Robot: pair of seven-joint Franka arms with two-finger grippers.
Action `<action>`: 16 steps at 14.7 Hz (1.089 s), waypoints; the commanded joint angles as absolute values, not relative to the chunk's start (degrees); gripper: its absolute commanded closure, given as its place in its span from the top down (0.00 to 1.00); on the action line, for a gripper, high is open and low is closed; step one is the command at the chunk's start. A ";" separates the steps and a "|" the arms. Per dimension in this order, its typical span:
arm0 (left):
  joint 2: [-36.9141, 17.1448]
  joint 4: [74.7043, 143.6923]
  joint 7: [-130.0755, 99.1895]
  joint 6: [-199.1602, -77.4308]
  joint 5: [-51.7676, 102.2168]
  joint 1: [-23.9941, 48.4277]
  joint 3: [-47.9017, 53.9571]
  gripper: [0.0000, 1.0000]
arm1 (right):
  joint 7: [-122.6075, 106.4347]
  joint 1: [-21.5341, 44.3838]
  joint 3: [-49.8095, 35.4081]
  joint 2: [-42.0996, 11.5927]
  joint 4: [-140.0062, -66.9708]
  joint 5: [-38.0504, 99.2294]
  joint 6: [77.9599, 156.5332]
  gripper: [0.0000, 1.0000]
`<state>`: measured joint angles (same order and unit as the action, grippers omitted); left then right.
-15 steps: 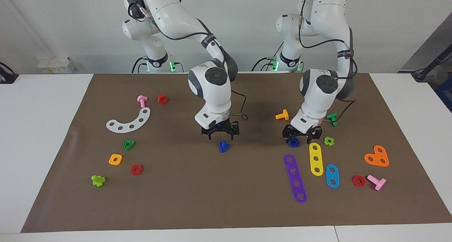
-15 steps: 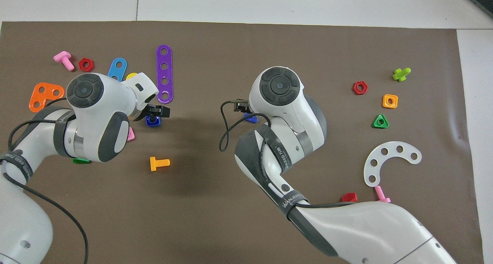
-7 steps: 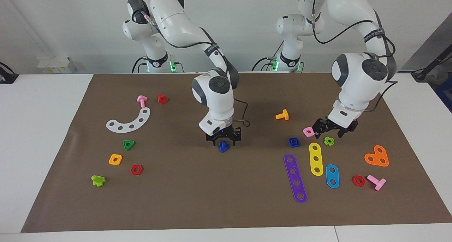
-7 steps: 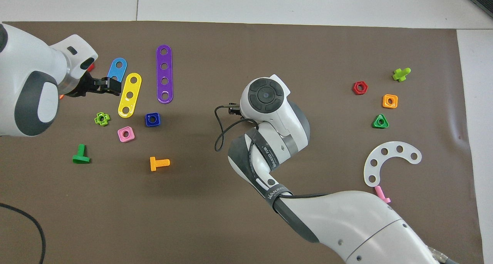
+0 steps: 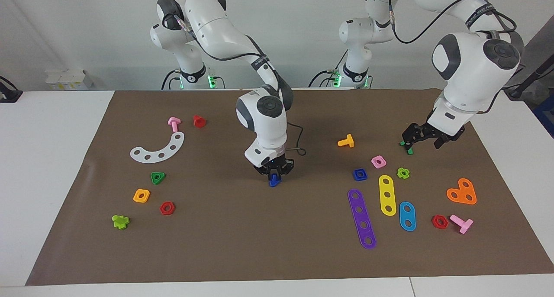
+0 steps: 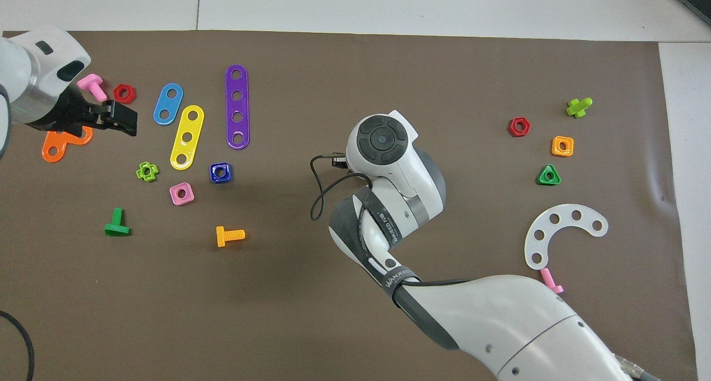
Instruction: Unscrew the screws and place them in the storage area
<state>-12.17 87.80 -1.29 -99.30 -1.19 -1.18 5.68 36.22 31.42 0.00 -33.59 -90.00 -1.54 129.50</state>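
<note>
The dark-blue screw (image 5: 274, 181) sits on the brown paper mat (image 5: 242, 245) near its middle, and the right pincer (image 5: 274, 172) appears to have its fingertips pinched onto the screw's top, though they are small from here. The left pincer (image 5: 422, 137) hangs in the air with fingers spread, empty, near the blue and orange plates toward the left arm's end of the counter (image 5: 52, 167).

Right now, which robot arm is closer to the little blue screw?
Right. The right gripper is down on the blue screw mid-mat, fingers closing around it. The left gripper hangs raised near the left arm's end, by the blue and orange plates.
</note>
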 commanded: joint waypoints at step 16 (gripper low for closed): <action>-7.56 87.28 -0.35 -93.16 0.09 -0.70 6.06 1.00 | 34.64 25.95 0.79 -22.71 -95.68 -2.72 128.23 0.00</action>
<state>-9.70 84.58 -1.21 -91.56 -0.81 -1.06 6.67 36.14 30.38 1.35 -30.62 -89.65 -1.61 129.15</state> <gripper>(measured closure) 0.000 0.806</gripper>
